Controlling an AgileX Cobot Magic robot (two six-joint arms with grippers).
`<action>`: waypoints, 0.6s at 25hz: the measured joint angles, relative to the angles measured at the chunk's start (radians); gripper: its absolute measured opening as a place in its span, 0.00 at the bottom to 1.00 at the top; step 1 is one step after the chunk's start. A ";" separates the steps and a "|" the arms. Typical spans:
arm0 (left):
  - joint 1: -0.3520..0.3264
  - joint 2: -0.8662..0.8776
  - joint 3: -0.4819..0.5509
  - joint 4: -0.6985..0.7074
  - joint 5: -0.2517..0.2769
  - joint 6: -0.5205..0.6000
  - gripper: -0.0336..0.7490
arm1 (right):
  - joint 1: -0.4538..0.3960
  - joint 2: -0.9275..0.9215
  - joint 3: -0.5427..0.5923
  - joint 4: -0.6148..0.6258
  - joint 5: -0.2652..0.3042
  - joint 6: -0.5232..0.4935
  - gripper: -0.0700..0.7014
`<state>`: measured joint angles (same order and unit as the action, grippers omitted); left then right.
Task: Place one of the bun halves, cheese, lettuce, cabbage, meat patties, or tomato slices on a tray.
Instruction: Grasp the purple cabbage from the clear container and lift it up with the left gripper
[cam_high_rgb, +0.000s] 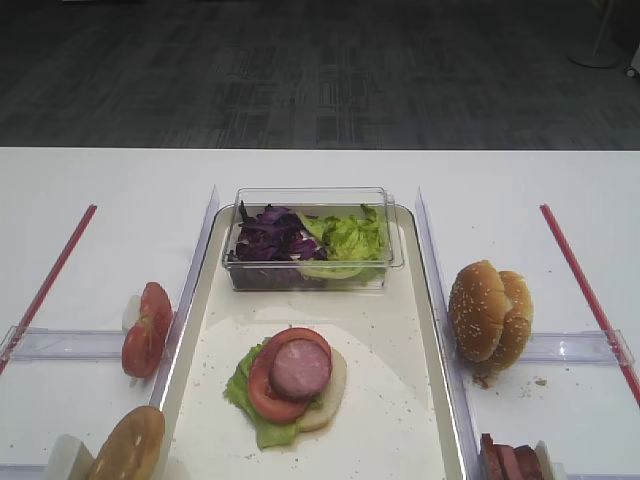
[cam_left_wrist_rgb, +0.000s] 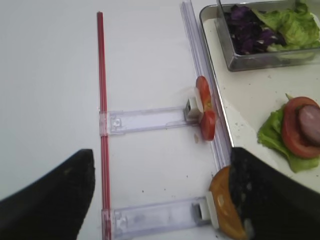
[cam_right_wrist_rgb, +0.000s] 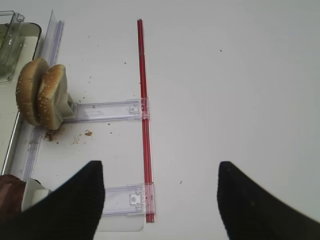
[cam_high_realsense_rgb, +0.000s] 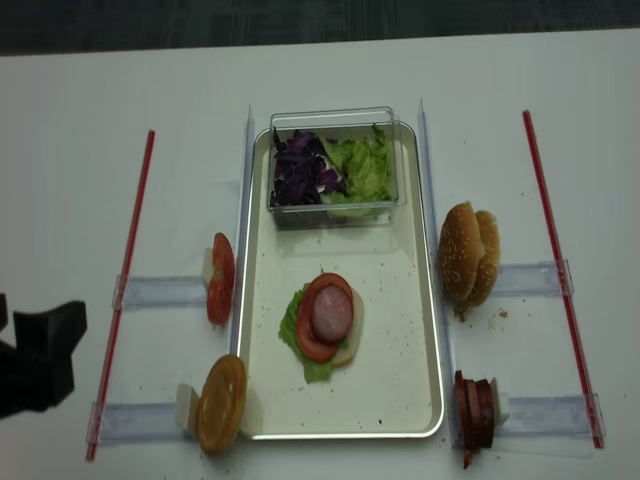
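The cream tray (cam_high_rgb: 205, 300) holds a stack of bun half, lettuce, tomato slice and a meat patty (cam_high_rgb: 300, 368) on top. At its far end a clear tub holds purple cabbage (cam_high_rgb: 268, 240) and green lettuce (cam_high_rgb: 350, 238). Two bun halves (cam_high_rgb: 490, 312) stand on edge right of the tray, with meat patties (cam_high_realsense_rgb: 475, 410) nearer. Tomato slices (cam_high_rgb: 145, 330) stand left of it, and a round orange-brown slice (cam_high_realsense_rgb: 221, 403) stands nearer. My left gripper (cam_left_wrist_rgb: 160, 195) is open over the table left of that slice, its right finger overlapping it in view. My right gripper (cam_right_wrist_rgb: 160, 200) is open and empty.
Red strips (cam_high_rgb: 55, 270) (cam_high_rgb: 585, 290) lie on the white table at both sides. Clear plastic holders (cam_high_rgb: 60, 343) (cam_high_rgb: 585, 347) reach from the strips to the food. Clear rails (cam_high_rgb: 197, 255) flank the tray. The left arm's black body (cam_high_realsense_rgb: 40, 360) shows at the left edge.
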<state>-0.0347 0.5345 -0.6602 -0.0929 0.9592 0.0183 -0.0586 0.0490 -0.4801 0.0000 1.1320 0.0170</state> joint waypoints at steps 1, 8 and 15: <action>0.000 0.042 -0.017 0.000 -0.010 0.002 0.69 | 0.000 0.000 0.000 0.000 0.000 0.000 0.75; 0.000 0.330 -0.137 -0.012 -0.045 0.032 0.69 | 0.000 0.000 0.000 0.000 0.000 0.000 0.75; 0.000 0.604 -0.287 -0.014 -0.093 0.099 0.69 | 0.000 0.000 0.000 0.000 0.000 0.000 0.75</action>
<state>-0.0347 1.1386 -0.9473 -0.1069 0.8659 0.1175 -0.0586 0.0490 -0.4801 0.0000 1.1320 0.0170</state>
